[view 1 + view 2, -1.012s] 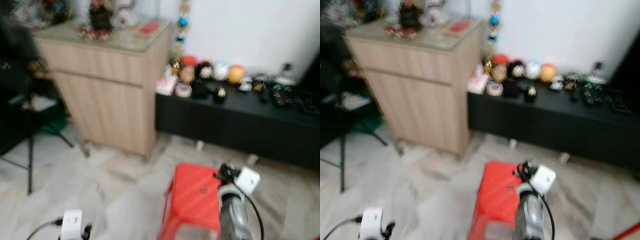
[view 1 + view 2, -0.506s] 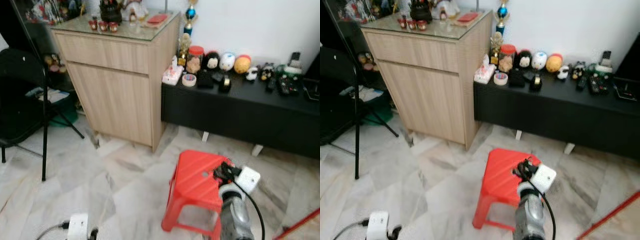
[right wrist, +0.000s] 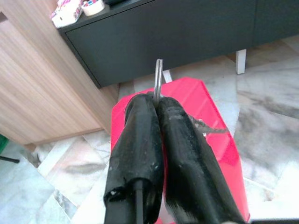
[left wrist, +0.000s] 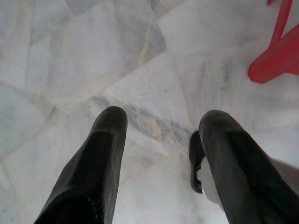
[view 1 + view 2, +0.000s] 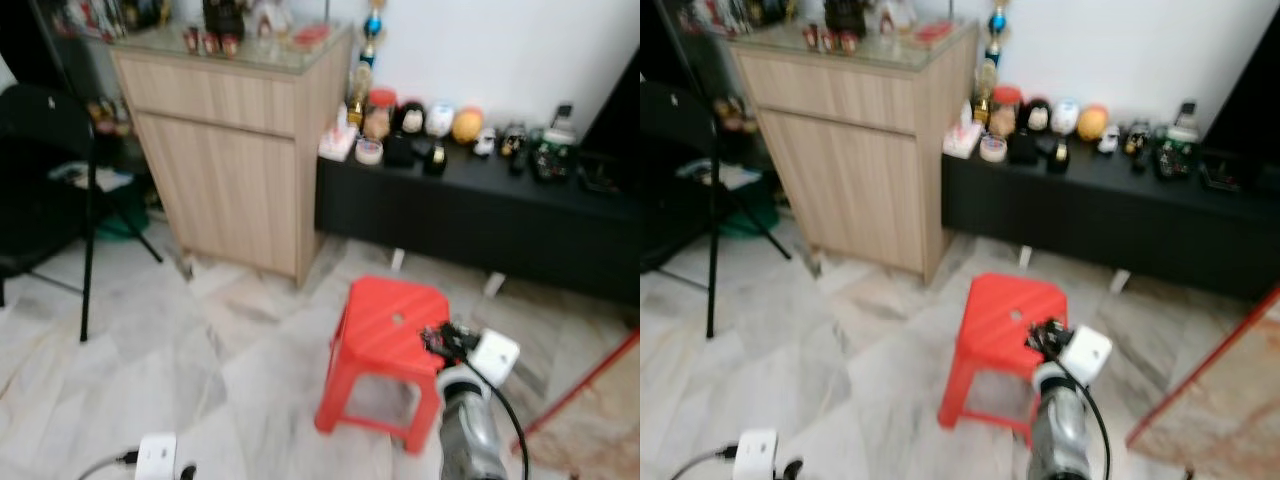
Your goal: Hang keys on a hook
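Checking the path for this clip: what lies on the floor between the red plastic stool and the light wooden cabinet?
In the left eye view, only bare marble floor lies between the red plastic stool and the light wooden cabinet.

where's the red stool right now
In the head views the red stool stands on the marble floor ahead and to the right, before the black low cabinet, just beyond the right end effector.

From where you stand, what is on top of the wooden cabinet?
On the wooden cabinet, on a glass top, stand small red cups, a flat red thing and blurred ornaments; its back edge is cut off.
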{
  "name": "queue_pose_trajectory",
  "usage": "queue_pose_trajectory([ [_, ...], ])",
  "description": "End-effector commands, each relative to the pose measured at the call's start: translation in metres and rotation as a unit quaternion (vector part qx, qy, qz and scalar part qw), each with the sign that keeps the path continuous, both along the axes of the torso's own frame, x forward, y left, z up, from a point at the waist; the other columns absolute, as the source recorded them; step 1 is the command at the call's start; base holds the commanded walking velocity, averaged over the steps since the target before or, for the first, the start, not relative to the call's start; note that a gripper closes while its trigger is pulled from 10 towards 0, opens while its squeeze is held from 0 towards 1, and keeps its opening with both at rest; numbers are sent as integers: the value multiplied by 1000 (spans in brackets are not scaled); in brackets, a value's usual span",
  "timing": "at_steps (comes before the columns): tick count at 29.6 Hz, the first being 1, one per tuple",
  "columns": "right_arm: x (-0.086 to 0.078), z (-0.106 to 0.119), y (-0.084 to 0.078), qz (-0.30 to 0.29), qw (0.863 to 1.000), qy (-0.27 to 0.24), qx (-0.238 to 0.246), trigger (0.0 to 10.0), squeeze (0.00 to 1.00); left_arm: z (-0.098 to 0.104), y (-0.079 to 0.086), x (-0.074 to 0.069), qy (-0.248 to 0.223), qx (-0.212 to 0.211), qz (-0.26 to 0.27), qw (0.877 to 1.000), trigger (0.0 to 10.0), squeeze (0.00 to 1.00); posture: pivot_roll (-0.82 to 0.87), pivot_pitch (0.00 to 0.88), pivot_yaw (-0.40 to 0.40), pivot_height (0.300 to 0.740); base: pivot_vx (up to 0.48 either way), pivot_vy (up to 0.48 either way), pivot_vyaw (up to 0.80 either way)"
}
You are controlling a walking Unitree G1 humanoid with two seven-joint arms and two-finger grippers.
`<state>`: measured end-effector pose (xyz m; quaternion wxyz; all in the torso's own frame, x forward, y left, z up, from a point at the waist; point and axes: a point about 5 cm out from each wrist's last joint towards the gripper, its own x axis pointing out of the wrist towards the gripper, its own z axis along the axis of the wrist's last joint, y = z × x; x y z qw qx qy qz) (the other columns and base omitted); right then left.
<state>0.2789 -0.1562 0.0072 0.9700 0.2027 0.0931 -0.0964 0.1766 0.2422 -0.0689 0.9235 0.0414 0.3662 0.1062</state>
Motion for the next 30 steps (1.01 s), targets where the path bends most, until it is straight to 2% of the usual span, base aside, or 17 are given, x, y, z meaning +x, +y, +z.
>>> queue_pose_trajectory([
  [1,1,2,-7,-5,1000,-2,-8,10000,0,-3,-6,-4,7,-5,-3,1000,10000,0,73,0,-62,740,0,0,0],
  [11,1,1,-6,-6,1000,5,-10,10000,0,-4,-6,-5,13,3,-9,1000,10000,0,74,0,-65,740,0,-24,0],
  [23,0,-1,-9,-14,1000,13,-9,10000,0,-6,-6,-7,18,1,-8,1000,10000,0,72,0,-62,740,0,-403,0],
  [30,2,0,-10,-12,1000,11,-18,10000,0,-6,-6,-7,19,1,-3,1000,10000,0,71,0,-64,740,0,-294,-605],
])
